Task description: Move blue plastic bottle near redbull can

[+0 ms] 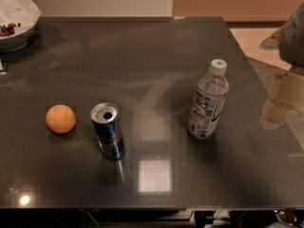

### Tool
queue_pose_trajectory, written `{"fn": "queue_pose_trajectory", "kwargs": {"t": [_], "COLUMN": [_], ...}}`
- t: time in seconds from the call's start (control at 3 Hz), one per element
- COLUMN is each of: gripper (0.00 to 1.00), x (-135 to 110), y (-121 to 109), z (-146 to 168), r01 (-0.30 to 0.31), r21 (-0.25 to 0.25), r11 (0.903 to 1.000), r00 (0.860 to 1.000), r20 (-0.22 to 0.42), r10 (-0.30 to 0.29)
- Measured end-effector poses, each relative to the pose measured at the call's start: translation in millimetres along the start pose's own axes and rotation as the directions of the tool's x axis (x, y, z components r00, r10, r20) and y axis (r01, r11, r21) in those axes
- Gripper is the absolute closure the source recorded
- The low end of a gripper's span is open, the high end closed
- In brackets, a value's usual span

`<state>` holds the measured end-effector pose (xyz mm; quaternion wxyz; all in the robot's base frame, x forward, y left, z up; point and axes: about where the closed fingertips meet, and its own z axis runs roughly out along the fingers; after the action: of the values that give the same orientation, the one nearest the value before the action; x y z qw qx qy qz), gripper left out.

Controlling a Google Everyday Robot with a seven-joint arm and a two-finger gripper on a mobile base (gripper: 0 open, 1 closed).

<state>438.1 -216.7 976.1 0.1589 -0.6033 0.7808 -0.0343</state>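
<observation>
The blue plastic bottle [208, 101] stands upright on the right half of the dark table [142, 56]; it is clear, with a white cap and a white-and-blue label. The redbull can [108, 131] stands upright left of centre, its silver top with the tab hole facing up. The two stand well apart, with bare tabletop between them. My gripper [280, 99] shows as a pale shape at the right edge of the view, beside the table's right side and to the right of the bottle, not touching it. The grey arm [293, 37] rises above it.
An orange ball-like fruit [60, 118] lies just left of the can. A white bowl [14, 20] with some food sits at the back left corner. The table's front edge runs along the bottom of the view, its right edge slants past the bottle.
</observation>
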Motion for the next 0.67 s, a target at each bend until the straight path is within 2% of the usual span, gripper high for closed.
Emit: {"fn": "queue_pose_trajectory", "kwargs": {"t": [0.33,0.67], "gripper": [0.0,0.0], "x": [0.0,-3.4], "y": [0.0,-7.7], "z": [0.0,7.4], "r01": [0.0,-0.018], "r21": [0.0,-0.026], "r11": [1.0,0.9995], "r00": [1.0,0.999], "r20": [0.0,0.05], "r10": [0.0,0.02]}}
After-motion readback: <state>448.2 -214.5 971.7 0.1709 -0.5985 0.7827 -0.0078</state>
